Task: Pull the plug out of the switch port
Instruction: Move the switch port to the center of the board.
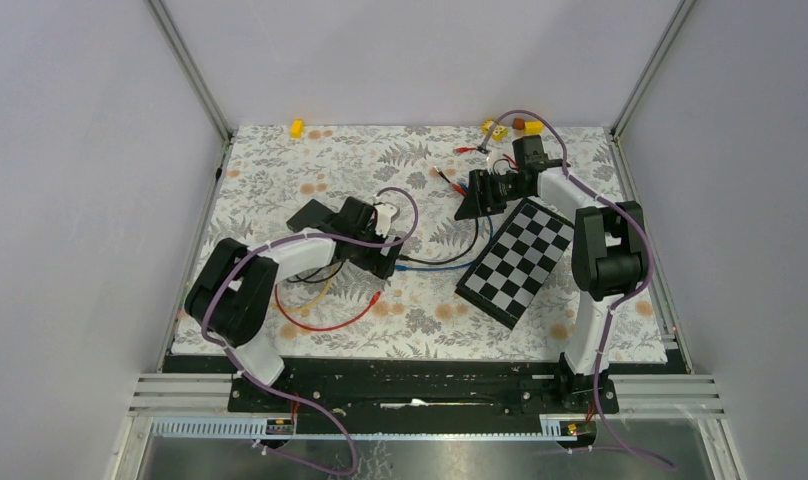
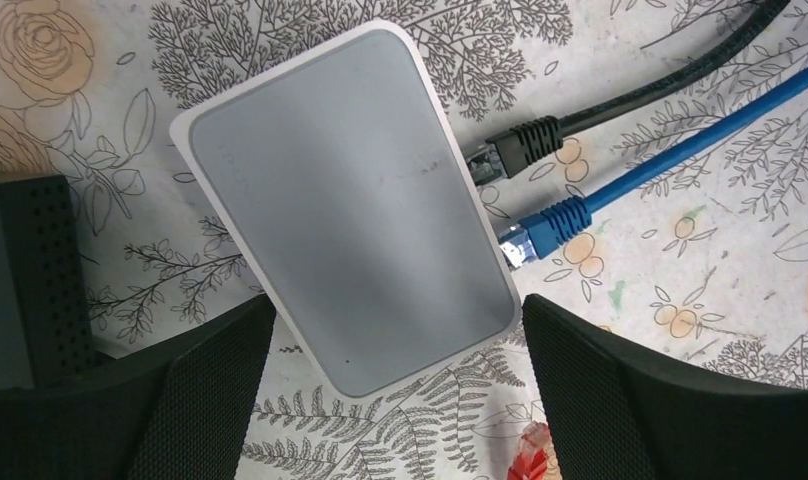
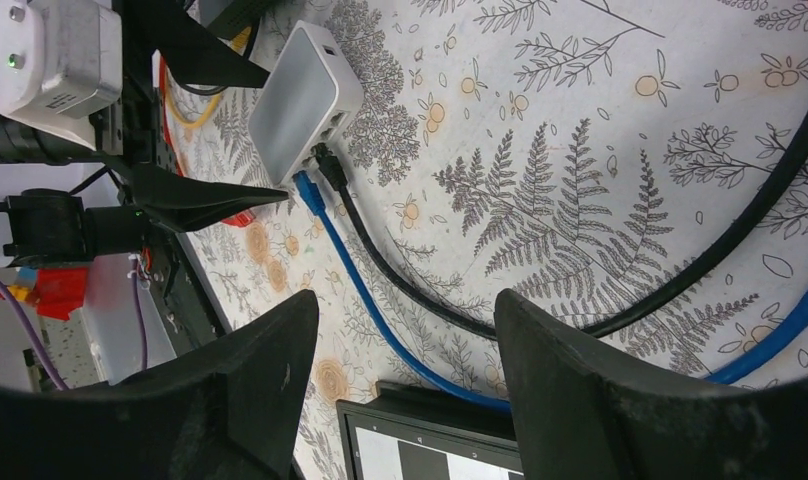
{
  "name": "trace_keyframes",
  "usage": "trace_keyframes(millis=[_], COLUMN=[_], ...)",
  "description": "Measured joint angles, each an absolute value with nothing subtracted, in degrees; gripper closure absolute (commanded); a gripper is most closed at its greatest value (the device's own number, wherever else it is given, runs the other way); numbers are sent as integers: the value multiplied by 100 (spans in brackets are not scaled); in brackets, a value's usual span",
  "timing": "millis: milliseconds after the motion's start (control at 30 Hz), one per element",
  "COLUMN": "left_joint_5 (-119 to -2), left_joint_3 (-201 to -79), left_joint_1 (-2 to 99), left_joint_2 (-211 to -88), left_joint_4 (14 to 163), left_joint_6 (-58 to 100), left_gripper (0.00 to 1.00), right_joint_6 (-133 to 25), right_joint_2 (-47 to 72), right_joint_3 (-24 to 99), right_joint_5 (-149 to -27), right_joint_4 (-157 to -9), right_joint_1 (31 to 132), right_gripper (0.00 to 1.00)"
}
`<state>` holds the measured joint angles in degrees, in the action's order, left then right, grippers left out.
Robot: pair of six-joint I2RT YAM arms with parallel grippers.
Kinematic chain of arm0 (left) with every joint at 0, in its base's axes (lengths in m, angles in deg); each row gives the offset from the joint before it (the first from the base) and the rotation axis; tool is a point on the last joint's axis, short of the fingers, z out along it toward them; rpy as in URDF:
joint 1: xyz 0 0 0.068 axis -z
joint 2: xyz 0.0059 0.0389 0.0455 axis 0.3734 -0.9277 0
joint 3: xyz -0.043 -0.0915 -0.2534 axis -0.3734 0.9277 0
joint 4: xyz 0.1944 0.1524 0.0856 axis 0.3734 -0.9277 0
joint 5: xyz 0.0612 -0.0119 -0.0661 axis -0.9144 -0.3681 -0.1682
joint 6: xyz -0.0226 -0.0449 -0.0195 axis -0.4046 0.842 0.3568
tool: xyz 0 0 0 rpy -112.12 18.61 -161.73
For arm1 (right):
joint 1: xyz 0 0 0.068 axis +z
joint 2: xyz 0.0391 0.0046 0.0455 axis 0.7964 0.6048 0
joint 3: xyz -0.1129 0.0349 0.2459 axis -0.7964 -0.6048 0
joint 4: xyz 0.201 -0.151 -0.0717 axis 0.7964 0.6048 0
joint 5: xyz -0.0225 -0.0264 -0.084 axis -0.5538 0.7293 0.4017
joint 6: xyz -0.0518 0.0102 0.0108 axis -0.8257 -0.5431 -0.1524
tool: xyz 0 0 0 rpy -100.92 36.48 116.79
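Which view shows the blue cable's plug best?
Left wrist: the blue plug is large and sharp, at the white switch's edge beside the black plug. The right wrist shows it small and far off. The top view shows only the blue cable; the plug itself is too small to make out.

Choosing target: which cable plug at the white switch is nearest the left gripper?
The blue Ethernet plug, by the left gripper; the black plug lies beyond it.
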<state>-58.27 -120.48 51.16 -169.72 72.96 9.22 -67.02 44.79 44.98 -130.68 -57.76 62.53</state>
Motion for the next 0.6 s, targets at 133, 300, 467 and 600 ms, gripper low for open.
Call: trace_keyframes(millis=[133, 300, 467, 600], left_joint_5=[-5921, -5935, -5891, -5851], left_joint_3=[-12054, -12212, -12555, -12758], left_joint_1=[5114, 5114, 5112, 5112], left_joint_2=[-17027, -17191, -17516, -17733], left_joint_4=[7416, 7471, 7619, 7805], left_joint_6=[955, 1042, 1182, 1348], left_gripper=[13, 19, 25, 26], right_joint_6=[-6563, -6359, -6237, -6230], right_joint_2=[4487, 4500, 4583, 4898], right_joint_3=[4472, 4430, 4448, 4623], right_joint_5=[-13193, -13302, -13366, -13366], right_joint_4=[-5888, -6063, -6209, -6207], right_joint_1=[6253, 6270, 6412, 6639], right_gripper=[28, 28, 30, 31])
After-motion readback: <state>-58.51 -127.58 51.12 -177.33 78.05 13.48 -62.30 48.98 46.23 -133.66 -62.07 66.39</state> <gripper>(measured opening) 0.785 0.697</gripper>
